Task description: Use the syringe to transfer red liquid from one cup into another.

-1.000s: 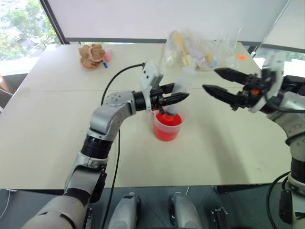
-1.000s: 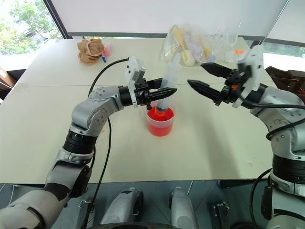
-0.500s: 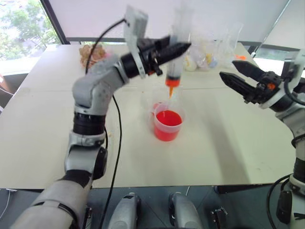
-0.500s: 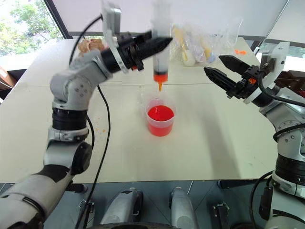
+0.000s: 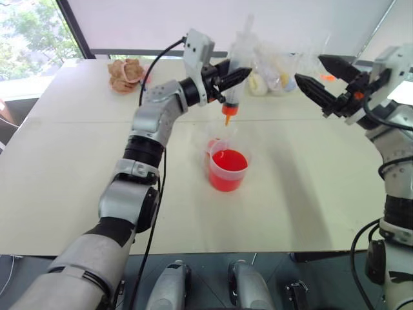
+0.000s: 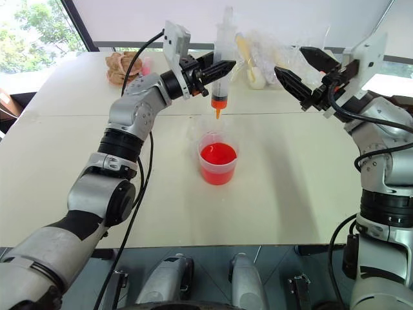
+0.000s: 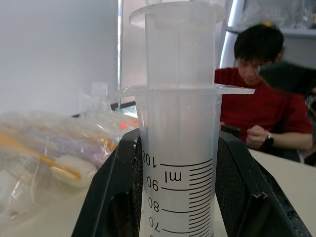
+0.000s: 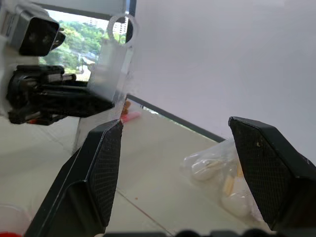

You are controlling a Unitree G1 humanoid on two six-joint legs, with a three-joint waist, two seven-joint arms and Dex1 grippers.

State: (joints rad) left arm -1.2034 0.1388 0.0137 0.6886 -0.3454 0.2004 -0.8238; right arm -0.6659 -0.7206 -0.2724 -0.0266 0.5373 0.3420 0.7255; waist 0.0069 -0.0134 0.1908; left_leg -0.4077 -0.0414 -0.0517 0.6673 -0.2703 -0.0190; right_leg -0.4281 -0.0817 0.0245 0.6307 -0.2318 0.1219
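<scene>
Syringe (image 6: 222,61) hangs upper centre, pinched upright by the left gripper (image 6: 216,68) above the measuring cup (image 6: 217,160); right gripper (image 6: 292,70) spread wide. Barrel looks barely filled, perhaps; next, find the small cup.

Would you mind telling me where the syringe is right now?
In the head views the syringe hangs upright at table centre, gripped by the left gripper, its orange tip above the measuring cup of red liquid, clear of it.
</scene>
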